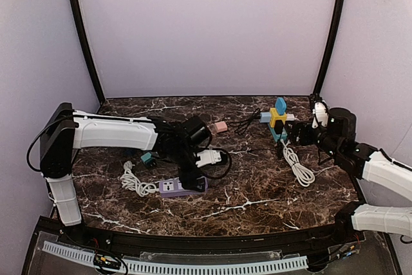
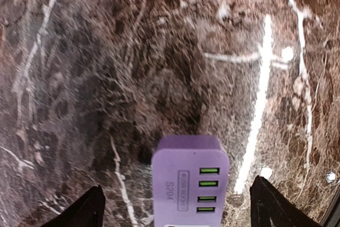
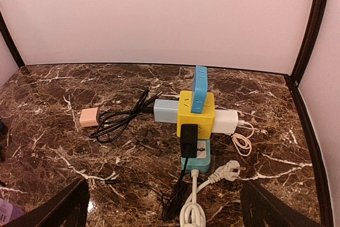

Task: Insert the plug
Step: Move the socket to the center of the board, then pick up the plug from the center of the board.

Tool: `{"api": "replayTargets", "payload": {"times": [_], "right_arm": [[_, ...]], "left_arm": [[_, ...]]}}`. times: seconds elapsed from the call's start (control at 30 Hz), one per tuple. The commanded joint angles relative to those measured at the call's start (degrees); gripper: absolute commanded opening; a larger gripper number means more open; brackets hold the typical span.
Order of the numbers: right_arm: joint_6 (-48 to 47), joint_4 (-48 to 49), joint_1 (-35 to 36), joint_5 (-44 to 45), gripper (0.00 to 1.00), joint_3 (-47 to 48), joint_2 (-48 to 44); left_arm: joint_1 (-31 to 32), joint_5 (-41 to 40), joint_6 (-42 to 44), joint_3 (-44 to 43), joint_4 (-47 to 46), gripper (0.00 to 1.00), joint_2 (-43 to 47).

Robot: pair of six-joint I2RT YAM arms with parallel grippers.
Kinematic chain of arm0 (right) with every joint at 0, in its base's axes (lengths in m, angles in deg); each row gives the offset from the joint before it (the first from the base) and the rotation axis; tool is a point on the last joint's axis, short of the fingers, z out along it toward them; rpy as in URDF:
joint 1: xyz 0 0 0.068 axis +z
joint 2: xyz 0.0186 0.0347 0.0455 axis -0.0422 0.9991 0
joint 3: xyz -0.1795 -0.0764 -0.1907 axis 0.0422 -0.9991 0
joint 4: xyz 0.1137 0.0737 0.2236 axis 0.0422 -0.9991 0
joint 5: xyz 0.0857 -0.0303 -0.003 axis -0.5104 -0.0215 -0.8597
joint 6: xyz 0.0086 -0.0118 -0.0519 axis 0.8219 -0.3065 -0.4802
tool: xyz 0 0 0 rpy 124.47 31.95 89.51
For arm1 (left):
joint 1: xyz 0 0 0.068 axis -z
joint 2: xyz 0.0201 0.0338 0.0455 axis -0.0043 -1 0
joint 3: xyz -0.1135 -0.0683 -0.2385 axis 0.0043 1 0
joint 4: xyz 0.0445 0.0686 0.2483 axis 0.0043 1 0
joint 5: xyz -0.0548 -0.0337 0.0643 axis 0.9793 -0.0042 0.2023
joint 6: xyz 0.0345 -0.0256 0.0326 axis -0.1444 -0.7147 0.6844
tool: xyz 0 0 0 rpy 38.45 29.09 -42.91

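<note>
The purple power strip (image 2: 188, 179) is flanked, untouched, at six o'clock by the spread left fingers (image 2: 85, 208); the right fingers (image 3: 64, 206) are likewise held spread.

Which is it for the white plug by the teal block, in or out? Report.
Out. The white plug lies loose on the table beside the teal block, pins in no socket.

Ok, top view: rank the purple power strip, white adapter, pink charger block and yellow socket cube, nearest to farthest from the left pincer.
1. Purple power strip, right under the left pincer.
2. Pink charger block, farther back.
3. Yellow socket cube, far right.
4. White adapter, just beyond the cube.
</note>
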Motion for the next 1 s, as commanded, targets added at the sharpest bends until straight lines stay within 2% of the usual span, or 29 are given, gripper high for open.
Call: {"api": "replayTargets", "payload": {"times": [0.0,0.07,0.17,0.3,0.4,0.53,0.67,0.8,0.97], "right_arm": [[0.7,4.0,0.4,-4.5,0.99,0.3,1.6],[1.1,5.4,0.4,-8.7,0.99,1.4,2.8],[2.2,7.3,0.4,-13.5,0.99,3.4,4.0],[3.1,9.7,0.4,-15.3,0.99,5.1,2.7],[5.1,16.7,0.4,-18.2,0.99,3.4,1.1],[7.9,25.2,0.4,-23.6,0.99,1.6,1.5],[11.3,16.9,0.4,-21.9,0.99,7.2,6.1],[15.0,12.0,0.7,-23.6,0.99,12.1,11.6],[17.4,10.4,2.3,-21.8,0.99,16.0,15.8]], "left_arm": [[0.1,-1.4,3.2,-6.5,4.2,0.86,2.1],[-1.6,-0.2,2.8,-9.3,7.3,0.87,3.4],[-9.7,2.4,-2.3,-13.5,13.9,0.91,5.1],[-23.1,-4.5,-3.4,-17.5,21.6,0.91,4.9],[-33.9,-7.0,-3.4,-16.4,23.1,0.94,4.5],[-42.6,-9.0,-1.6,-12.0,18.4,0.95,5.4],[-47.4,-5.3,-2.5,-8.2,14.0,0.95,5.4],[-47.7,1.8,-2.2,-4.0,10.3,0.98,5.4],[-47.7,0.4,-3.9,0.2,4.4,0.99,5.6]]}}
